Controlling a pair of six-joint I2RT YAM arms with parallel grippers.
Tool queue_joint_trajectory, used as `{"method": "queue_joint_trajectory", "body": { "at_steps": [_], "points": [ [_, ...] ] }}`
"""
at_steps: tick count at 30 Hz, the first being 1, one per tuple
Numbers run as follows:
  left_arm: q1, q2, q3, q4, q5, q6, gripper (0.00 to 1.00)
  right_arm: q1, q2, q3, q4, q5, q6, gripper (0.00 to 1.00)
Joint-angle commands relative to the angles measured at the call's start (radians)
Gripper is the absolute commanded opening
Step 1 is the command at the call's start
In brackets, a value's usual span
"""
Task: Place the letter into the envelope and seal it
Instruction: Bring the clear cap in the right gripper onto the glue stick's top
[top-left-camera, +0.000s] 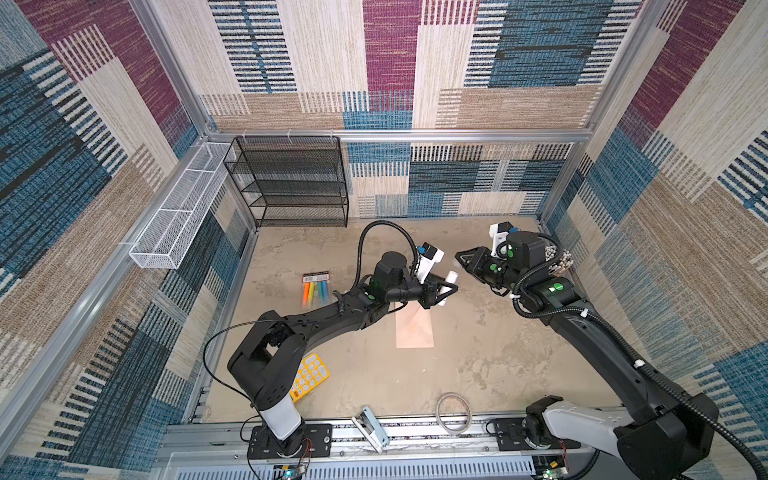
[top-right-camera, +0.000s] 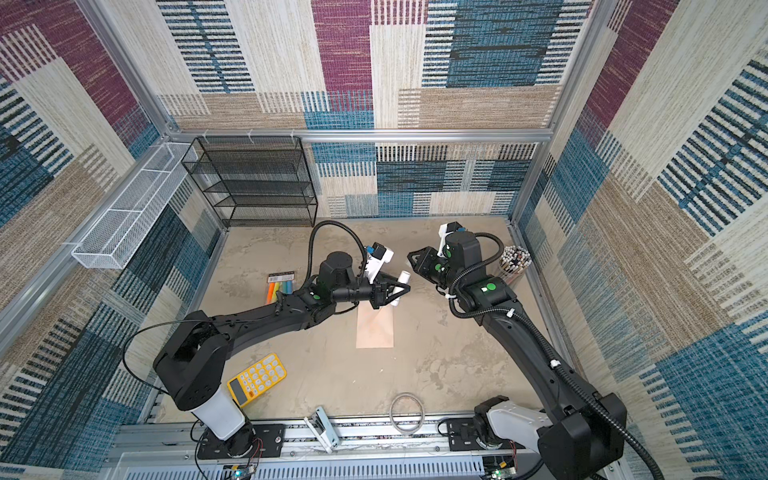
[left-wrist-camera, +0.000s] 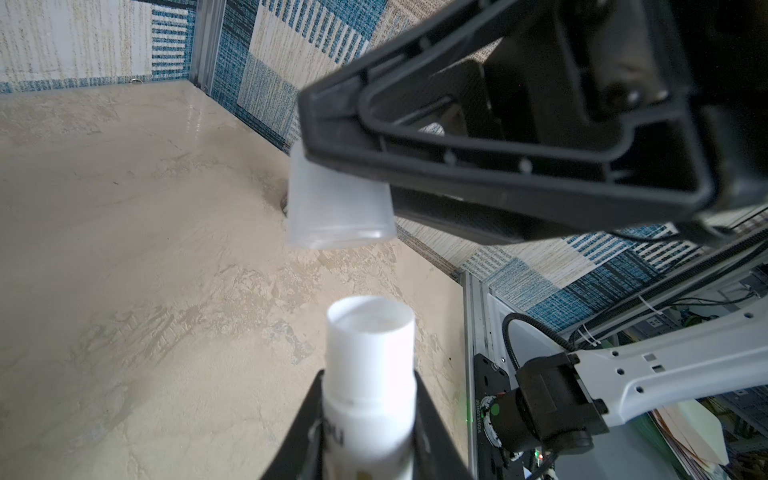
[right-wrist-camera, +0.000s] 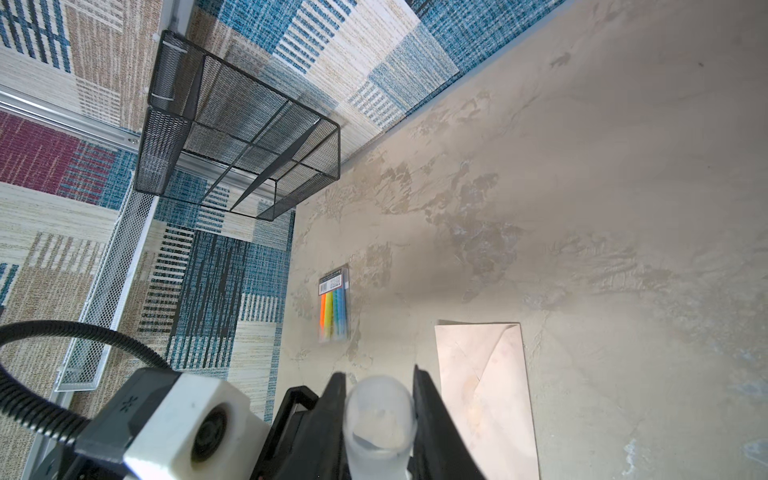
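1. Both top views: the envelope (top-left-camera: 415, 330) (top-right-camera: 374, 330) lies flat mid-bench, well apart from every edge. The left gripper (top-left-camera: 449, 289) is above its far end, clamped on a white glue stick (top-left-camera: 451, 277). The right gripper (top-left-camera: 462, 258) faces it, its hold too small to tell.
2. Left wrist: the left fingers (left-wrist-camera: 299, 436) pinch the uncapped glue stick (left-wrist-camera: 370, 365). The right gripper clamps a translucent cap (left-wrist-camera: 340, 212), apart from the tube.
3. Right wrist: the cap (right-wrist-camera: 380, 415) sits between the fingers. The envelope (right-wrist-camera: 486, 395) lies beside them, flap probably folded down.
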Motion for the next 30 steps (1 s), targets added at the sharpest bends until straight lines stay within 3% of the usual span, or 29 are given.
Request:
{"method": "queue_joint_trajectory", "body": {
  "at_steps": [1,30],
  "points": [
    [-0.001,0.004,0.017,0.03,0.004,0.016,0.0,0.003,-0.006,-0.007,0.011,-0.001,-0.02,0.27],
    [0.016,0.03,0.035,0.025,0.004,0.025,0.0,0.007,-0.008,-0.03,0.044,-0.133,-0.003,0.28]
  ]
}}
